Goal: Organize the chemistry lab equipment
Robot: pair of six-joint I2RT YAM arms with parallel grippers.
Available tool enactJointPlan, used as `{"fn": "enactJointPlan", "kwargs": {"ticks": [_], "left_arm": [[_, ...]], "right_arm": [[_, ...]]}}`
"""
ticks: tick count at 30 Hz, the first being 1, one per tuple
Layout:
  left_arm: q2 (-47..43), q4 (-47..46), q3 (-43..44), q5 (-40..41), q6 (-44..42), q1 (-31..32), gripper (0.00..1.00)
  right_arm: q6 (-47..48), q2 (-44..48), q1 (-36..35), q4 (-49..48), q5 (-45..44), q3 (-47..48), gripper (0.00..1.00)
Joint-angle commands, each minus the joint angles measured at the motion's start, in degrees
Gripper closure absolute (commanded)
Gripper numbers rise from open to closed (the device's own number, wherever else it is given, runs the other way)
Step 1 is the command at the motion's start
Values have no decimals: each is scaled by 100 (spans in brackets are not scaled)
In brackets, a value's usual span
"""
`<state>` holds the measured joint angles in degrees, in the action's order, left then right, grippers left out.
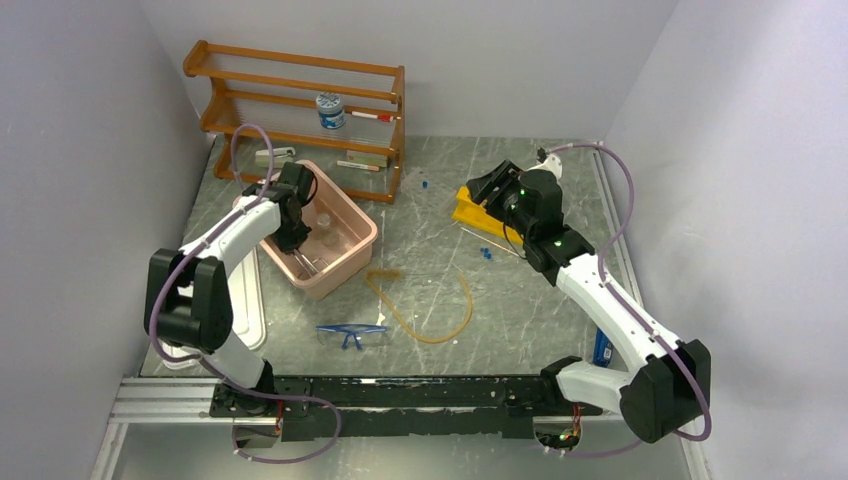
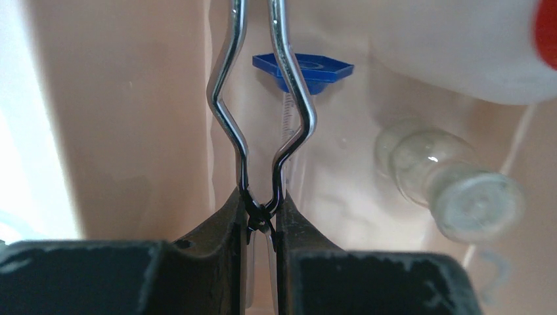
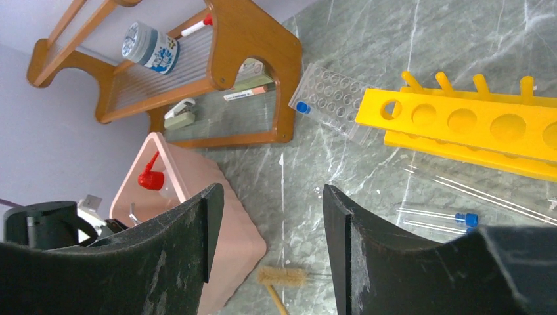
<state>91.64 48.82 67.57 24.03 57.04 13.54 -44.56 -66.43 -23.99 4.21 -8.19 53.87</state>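
Left gripper (image 2: 261, 216) clamped on tongs (image 2: 310, 121), their long axis running straight out from the fingers inside the pink bin (image 1: 345, 265), upper left; probably touching bottom. Right gripper (image 3: 272, 197) apart, tubes (image 3: 437, 214) to its lower right.

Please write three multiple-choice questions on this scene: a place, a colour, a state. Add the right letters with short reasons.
1. Where do the goggles lie? A in a drawer; B on the table, near side; C on the wall.
2. What colour is the holed rack? A yellow; B green; C white.
3. The left gripper is: A open, empty; B shut on the metal tongs; C out of view.
1B, they lie flat on the tabletop; 2A, the right wrist view shows yellow; 3B, its fingers pinch the tongs' end.
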Motion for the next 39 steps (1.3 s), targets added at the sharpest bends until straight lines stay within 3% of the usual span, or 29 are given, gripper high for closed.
{"fn": "enactJointPlan", "kwargs": {"ticks": [1,6,10,17,24,30,34,39], "left_arm": [[229,-396,-157,107,-84,-94,95],[401,-534,-252,63,-60,-115,95],[514,-427,-271,151,203,-113,82],[543,-545,-217,22,38,-115,72],[307,-537,-50,-44,-343,-97,46],[-270,-555,110,-127,-605,-88,45],[-821,-596,356,-307,-889,-88,43],[-1561,-1207,398,-903,-1781,-93,43]], "right_arm": [[162,-45,39,-61,29,10,40],[193,-65,41,-9,18,-17,40],[202,-46,39,-15,-4,-70,40],[811,-158,41,129,55,-408,39],[1181,-280,7,-211,482,-1022,39],[1977,-816,-371,-1016,1281,-1110,40],[2919,-1379,-1046,-1239,1368,-874,40],[3999,-2047,-1436,-1704,1907,-898,41]]}}
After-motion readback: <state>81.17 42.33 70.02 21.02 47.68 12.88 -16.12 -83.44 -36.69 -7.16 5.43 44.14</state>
